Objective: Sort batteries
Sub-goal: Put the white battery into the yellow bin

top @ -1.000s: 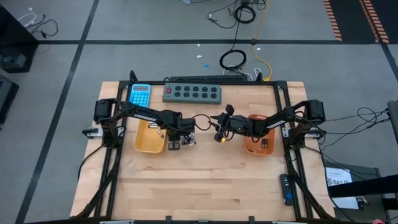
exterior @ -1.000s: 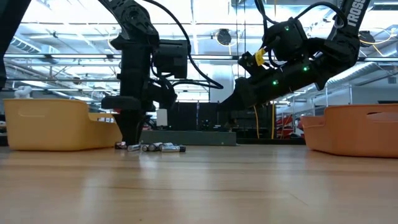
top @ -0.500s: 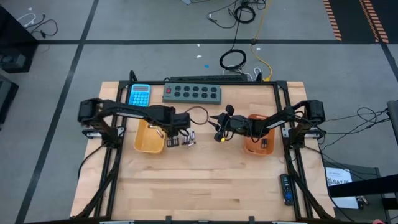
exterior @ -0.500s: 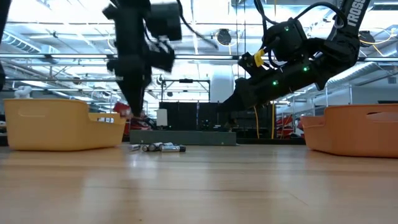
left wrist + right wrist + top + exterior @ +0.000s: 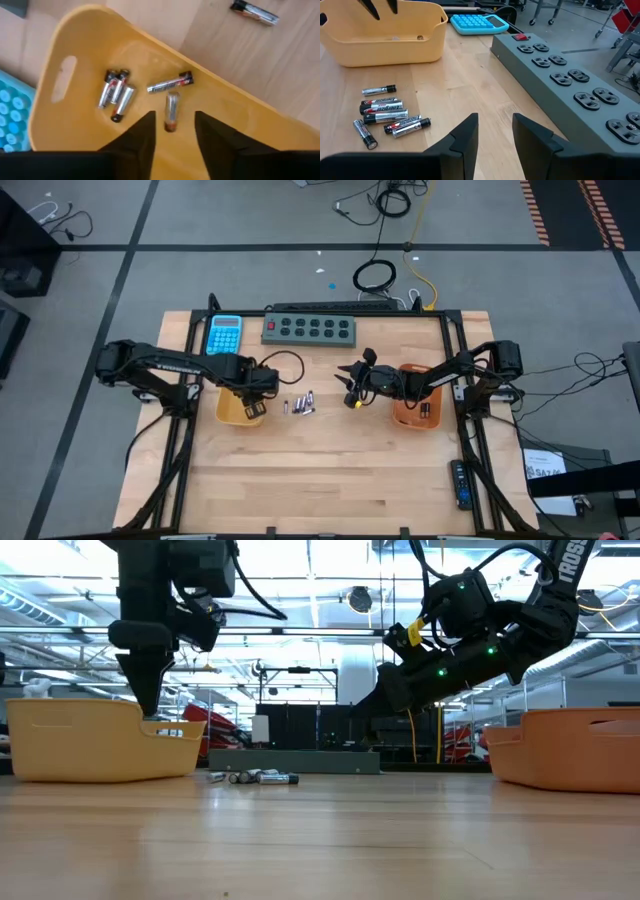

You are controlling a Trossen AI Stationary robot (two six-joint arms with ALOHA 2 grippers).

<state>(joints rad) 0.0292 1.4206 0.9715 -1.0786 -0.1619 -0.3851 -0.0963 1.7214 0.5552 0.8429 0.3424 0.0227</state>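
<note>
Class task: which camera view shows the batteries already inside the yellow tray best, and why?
The left wrist view: it looks straight into the yellow tray, showing the batteries individually. The high view shows the tray too small; low and right wrist views show only its wall.

Two trays are sitting on the table: one yellow tray (image 5: 240, 405) and one orange tray (image 5: 415, 410). Five batteries (image 5: 170, 111) are lying inside the yellow tray, three bunched together and two a little apart from them. Seven loose batteries (image 5: 382, 116) are lying on the wood just beside the yellow tray, between it and the orange tray. At least one dark cell is showing inside the orange tray; the rest there cannot be counted. One blue calculator (image 5: 226, 333) and one grey power strip (image 5: 310, 330) are resting beyond the yellow tray.
</note>
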